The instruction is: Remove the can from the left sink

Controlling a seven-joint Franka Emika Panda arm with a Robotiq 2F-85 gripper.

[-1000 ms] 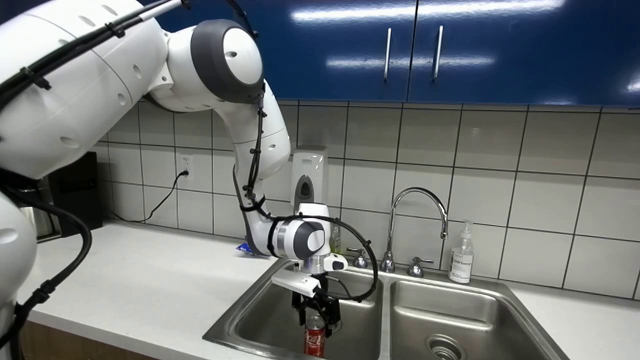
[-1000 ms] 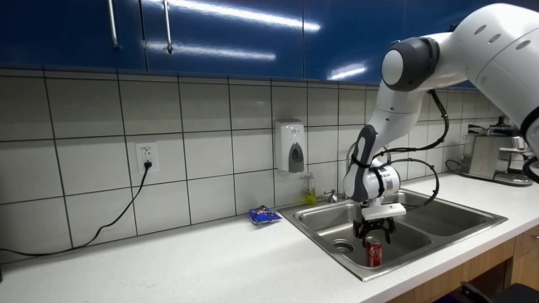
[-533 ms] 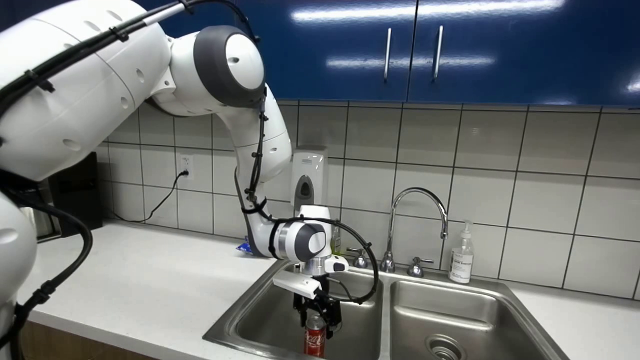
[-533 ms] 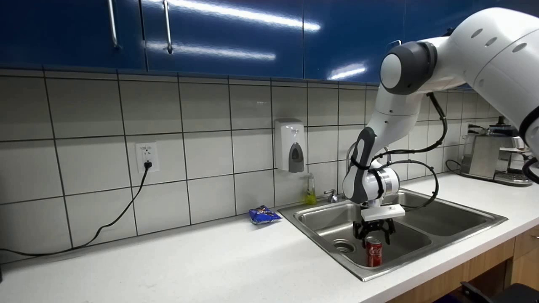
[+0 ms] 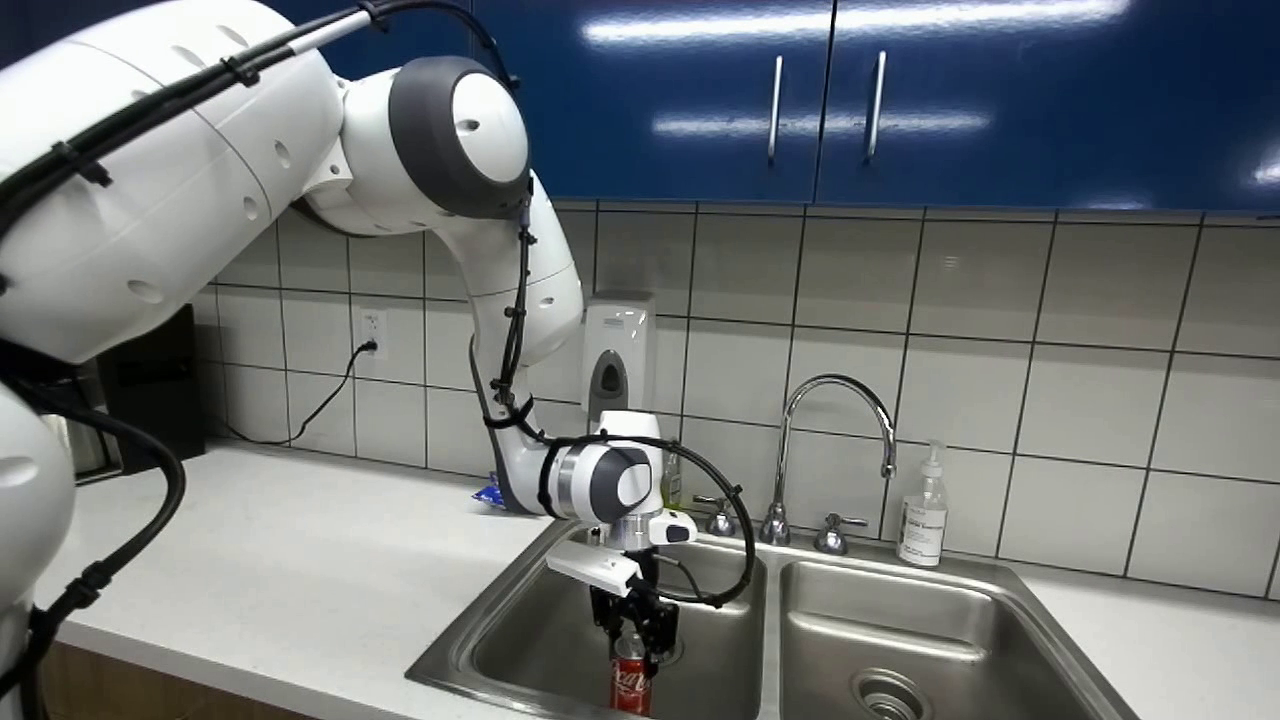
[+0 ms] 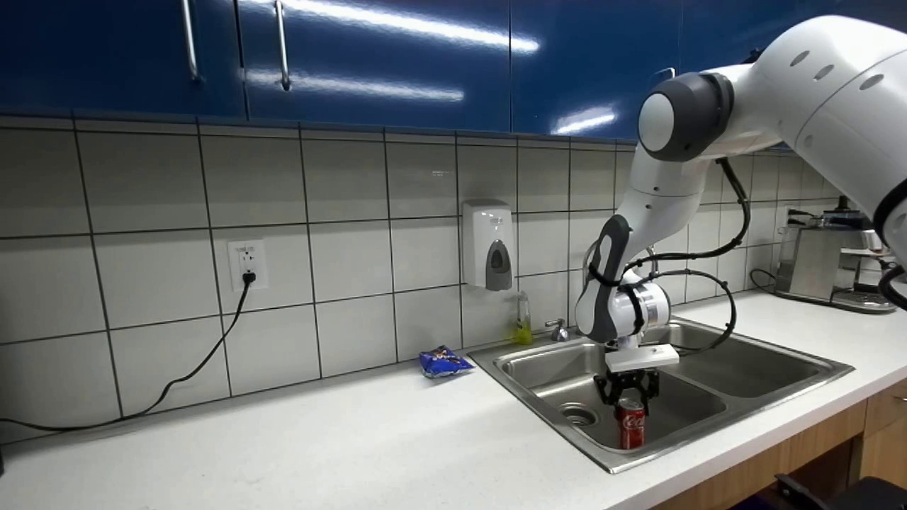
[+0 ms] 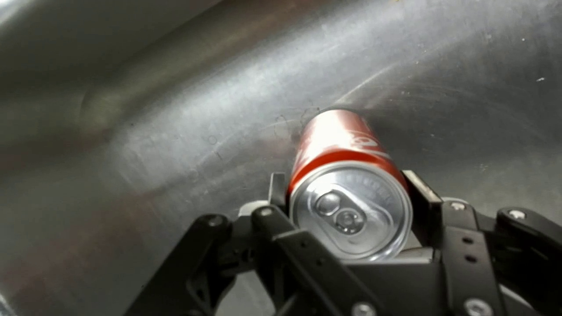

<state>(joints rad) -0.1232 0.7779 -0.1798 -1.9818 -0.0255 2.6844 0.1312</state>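
White surface (image 5: 300,570) and tiled wall (image 5: 990,300): the surface is stretching away beside the tool (image 7: 349,188), and the wall is rising behind it.
Left sink (image 5: 540,650): it is lying right below the tool; the round drain (image 6: 579,414) is sitting near, on the wall side of the tool.
Red can (image 6: 632,428): it is standing about upright inside the left sink, with its silvery top between the pads (image 7: 277,191) of the tool.
Tool: it is gripping the red can close to the top, as I am judging it; in the wrist view, a pad is appearing to touch each side.
Reaching the can: this part is looking finished, because the tool is flanking the can on both sides.
Lifting the can: this part is not yet showing; the can is sitting low under the tool, and no view is telling clearly if its base is touching the sink bottom.
Removing from the left sink: the main work is waiting; in my judgement, raising the tool with the can, carrying it over the edge and setting it down somewhere.
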